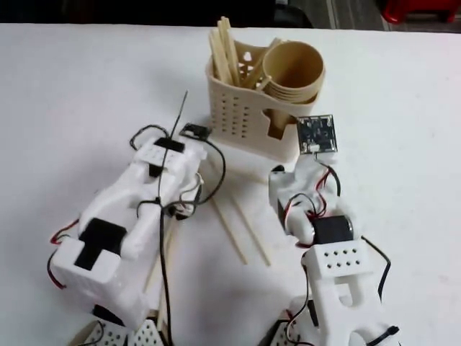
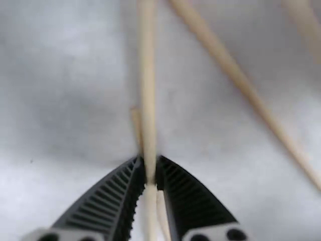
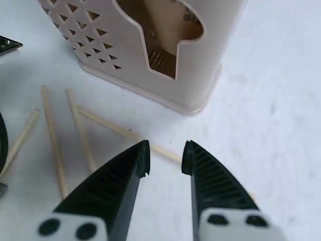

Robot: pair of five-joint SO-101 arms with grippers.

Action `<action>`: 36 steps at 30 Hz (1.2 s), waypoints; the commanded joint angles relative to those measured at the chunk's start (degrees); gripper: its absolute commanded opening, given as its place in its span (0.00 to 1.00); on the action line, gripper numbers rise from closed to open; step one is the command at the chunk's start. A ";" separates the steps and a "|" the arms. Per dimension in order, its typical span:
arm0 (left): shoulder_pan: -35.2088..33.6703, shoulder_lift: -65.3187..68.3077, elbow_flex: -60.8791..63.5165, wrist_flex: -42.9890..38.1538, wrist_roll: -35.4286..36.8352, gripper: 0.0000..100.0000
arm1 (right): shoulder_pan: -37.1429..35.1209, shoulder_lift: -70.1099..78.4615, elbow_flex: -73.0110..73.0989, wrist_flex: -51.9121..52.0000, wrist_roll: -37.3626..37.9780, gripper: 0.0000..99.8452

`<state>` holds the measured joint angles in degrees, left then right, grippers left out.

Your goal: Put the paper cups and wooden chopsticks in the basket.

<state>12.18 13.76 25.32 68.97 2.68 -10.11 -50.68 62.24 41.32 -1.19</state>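
A beige perforated basket (image 1: 238, 119) stands at the table's far middle. It holds stacked paper cups (image 1: 292, 68) and several upright wooden chopsticks (image 1: 225, 50). Two loose chopsticks (image 1: 241, 223) lie on the table between the arms. My left gripper (image 2: 149, 173) is low over the table, shut on one chopstick (image 2: 147, 75) that runs straight out from its tips. Another chopstick (image 2: 241, 80) lies slanted beside it. My right gripper (image 3: 165, 156) is open just in front of the basket (image 3: 150, 45), with nothing between its fingers. A chopstick (image 3: 115, 129) lies on the table just beyond its tips.
The left arm (image 1: 133, 216) covers the near left of the white table, the right arm (image 1: 328, 245) the near right. The two chopsticks (image 3: 52, 135) between the arms lie side by side. Cables hang off both arms.
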 commanded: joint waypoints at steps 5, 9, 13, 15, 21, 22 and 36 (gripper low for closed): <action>-0.48 -0.31 -9.23 1.93 0.09 0.02 | 0.75 -1.36 -0.35 -1.10 -0.18 0.12; -1.36 -0.31 -14.86 5.36 0.09 0.02 | 0.75 -1.36 -0.35 -1.10 -0.18 0.12; -3.30 -0.31 -19.60 7.03 0.09 0.02 | 0.75 -1.36 -0.35 -1.10 -0.18 0.12; -4.35 -0.31 -21.54 7.74 0.09 0.02 | 0.75 -1.36 -0.35 -1.10 -0.18 0.12; -5.76 -0.31 -27.78 13.63 -0.97 0.02 | 0.75 -1.45 -0.35 -1.10 -0.18 0.12; -5.76 -0.40 -29.27 14.95 -1.85 0.02 | 0.75 -1.45 -0.35 -1.10 -0.18 0.12; -5.32 -0.40 -67.16 32.97 -2.90 0.02 | 0.84 -1.71 -0.35 -1.10 -0.18 0.12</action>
<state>7.08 14.46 -26.64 99.65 0.04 -10.11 -50.68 62.24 41.32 -1.19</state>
